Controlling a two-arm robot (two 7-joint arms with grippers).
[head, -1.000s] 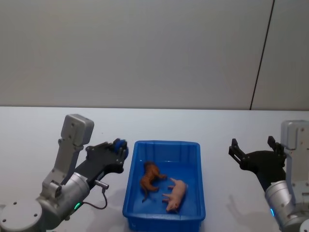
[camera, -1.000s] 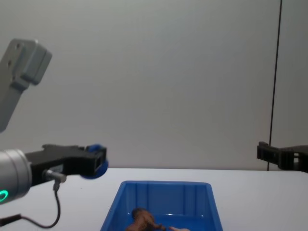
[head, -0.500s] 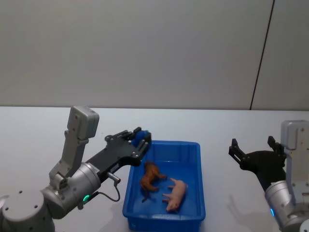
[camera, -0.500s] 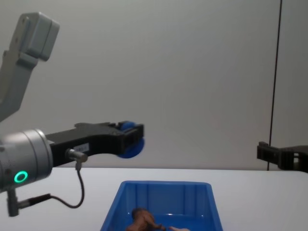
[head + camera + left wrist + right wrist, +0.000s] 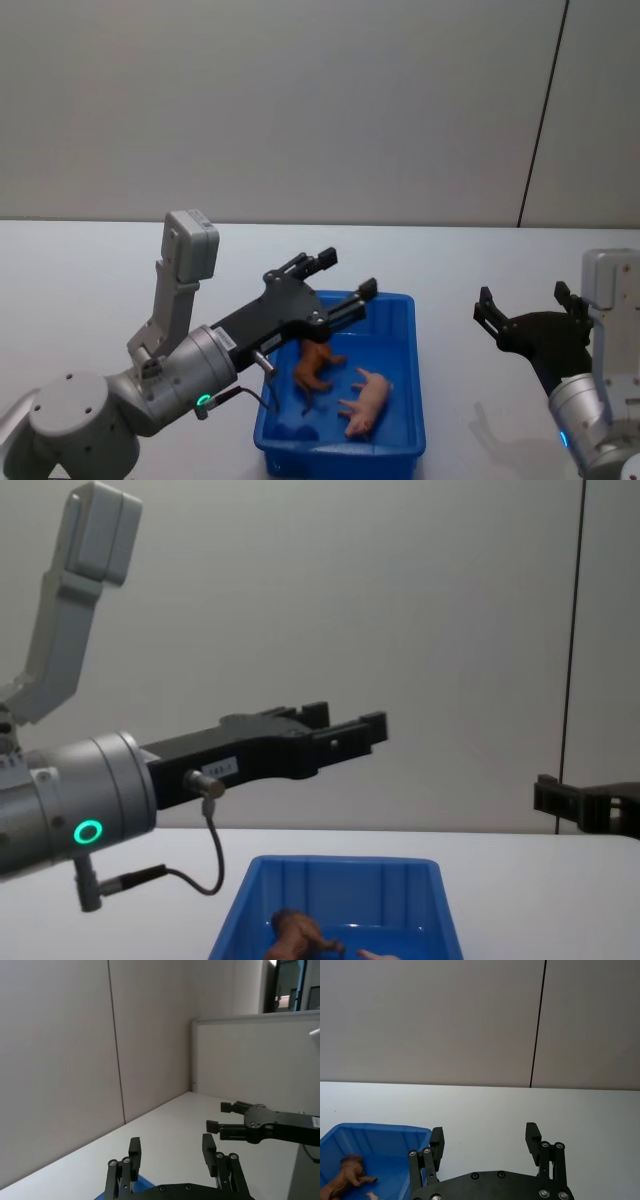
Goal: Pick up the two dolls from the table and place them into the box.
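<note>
Both dolls lie inside the blue box (image 5: 340, 462): the reddish-brown one (image 5: 313, 367) to the left and the pale pink one (image 5: 364, 400) beside it toward the front. My left gripper (image 5: 345, 272) hovers open and empty above the box's far left corner, well above the dolls, and the chest view shows it (image 5: 350, 718) high over the box (image 5: 340, 863). My right gripper (image 5: 522, 300) stands open and empty over the white table (image 5: 70, 270), to the right of the box. The right wrist view catches the box rim (image 5: 370, 1132) and the brown doll (image 5: 347, 1180).
A plain grey wall with one dark vertical seam (image 5: 540, 120) rises behind the table. In the left wrist view, the right gripper (image 5: 218, 1116) shows beyond my own fingers (image 5: 134, 1147). White tabletop lies on both sides of the box.
My left arm has swung right and upward, from beside the box's left wall to above its far left corner, turning at the wrist. The right arm and both dolls have not moved.
</note>
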